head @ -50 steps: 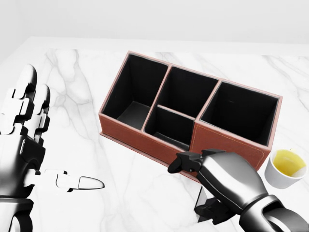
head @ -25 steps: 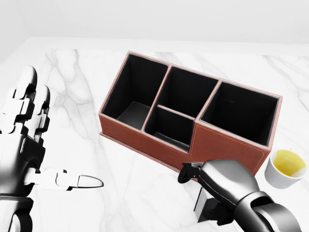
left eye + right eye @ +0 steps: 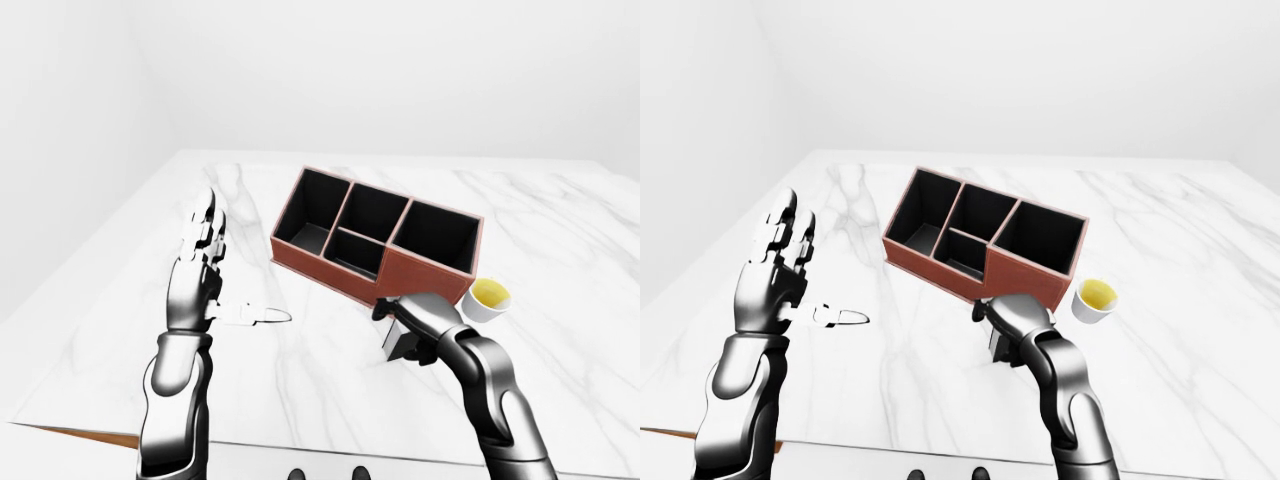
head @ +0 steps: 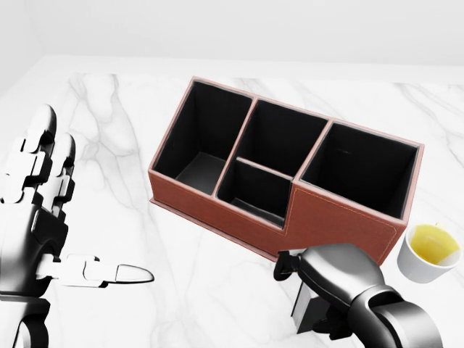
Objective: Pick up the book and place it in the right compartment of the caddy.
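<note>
Here the book [image 3: 395,338] sits low and right of centre in the left-eye view, under the open right hand [image 4: 335,277], just below the caddy [image 4: 341,221]. The caddy's right compartment [image 4: 361,168] holds nothing. A cup [image 4: 429,251] stands beside the caddy's right end. At far left the left hand [image 4: 43,217] is spread open above the table [image 4: 109,116]
</note>
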